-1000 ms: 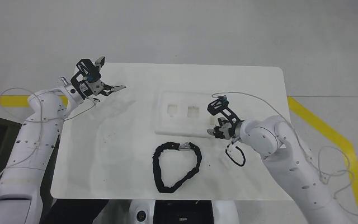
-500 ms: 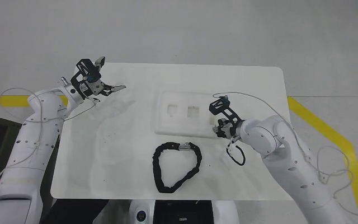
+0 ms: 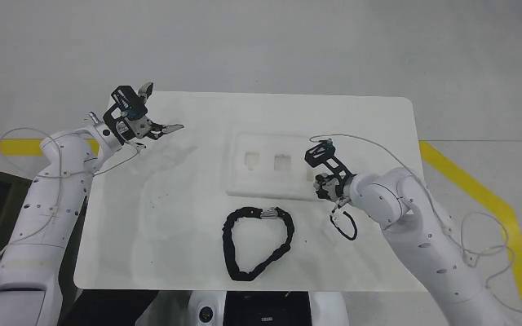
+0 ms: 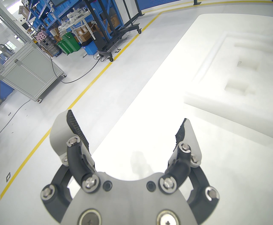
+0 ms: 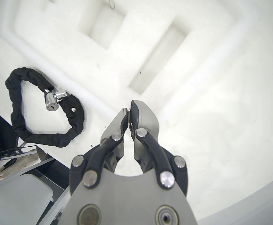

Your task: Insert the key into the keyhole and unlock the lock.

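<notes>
A black fabric-covered chain lock point(image 3: 257, 244) lies in a loop near the table's front edge. Its silver lock cylinder point(image 3: 267, 214) sits at the loop's far side, and the right wrist view shows the cylinder point(image 5: 52, 102) with the keyhole end facing the camera. My right gripper point(image 3: 319, 192) hovers by the front right corner of the white foam tray point(image 3: 245, 183), to the right of the chain. In the right wrist view the right gripper point(image 5: 128, 114) is shut on a thin metal piece, the key point(image 5: 129, 122). My left gripper point(image 3: 173, 129) hangs open over the table's far left corner, and the left wrist view shows the left gripper point(image 4: 128, 125) holding nothing.
The foam tray point(image 5: 53, 53) has several rectangular pockets, and a small wire ring point(image 5: 111, 3) lies in one of them. A black cable loop point(image 3: 344, 224) hangs from the right arm just right of the chain. The table's point(image 3: 147, 236) left half is bare.
My right gripper has shifted slightly to the right along the tray's front edge. The left arm and the chain lock have not moved.
</notes>
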